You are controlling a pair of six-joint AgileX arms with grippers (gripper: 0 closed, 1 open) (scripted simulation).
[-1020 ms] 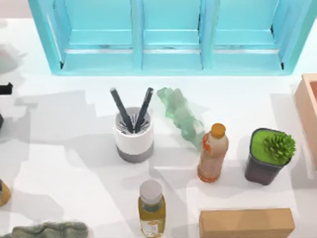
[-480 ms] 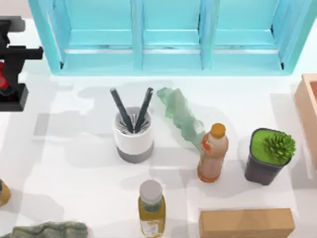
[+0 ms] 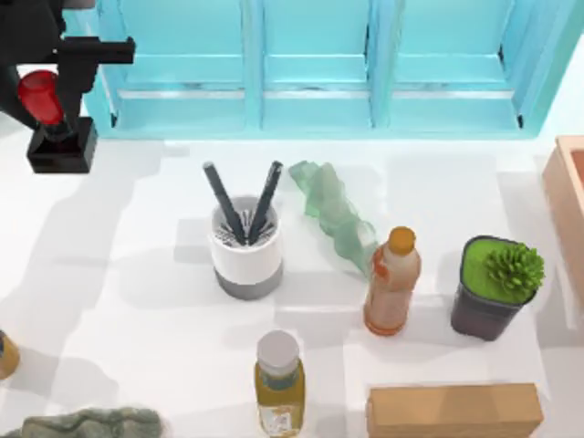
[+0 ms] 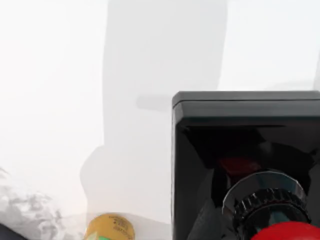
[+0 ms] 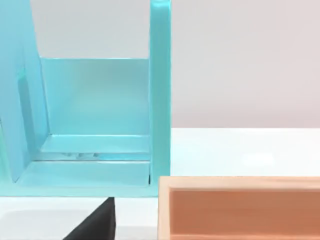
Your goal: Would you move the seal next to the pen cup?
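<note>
The seal [image 3: 62, 146], a black square block with a red ball knob, hangs tilted at the table's far left, in front of the teal shelf's left end. My left gripper [image 3: 41, 91] is shut on the knob and holds the seal off the table. In the left wrist view the seal's black base [image 4: 240, 150] looms close, with the red knob [image 4: 295, 232] in front of it. The pen cup [image 3: 246, 251], white with a grey bottom band and two black pens, stands upright mid-table, well to the right of the seal and nearer the front.
A teal shelf [image 3: 310, 64] spans the back. A green crumpled wrapper [image 3: 336, 219], an orange-capped bottle [image 3: 392, 283] and a potted plant [image 3: 495, 287] stand right of the cup. A white-capped bottle [image 3: 278, 383] and a cardboard box [image 3: 454, 411] sit in front, an orange crate [image 3: 570, 210] at right.
My left gripper came in from the left edge with the seal and moved rightward and toward the back. The cup and other items stayed put.
</note>
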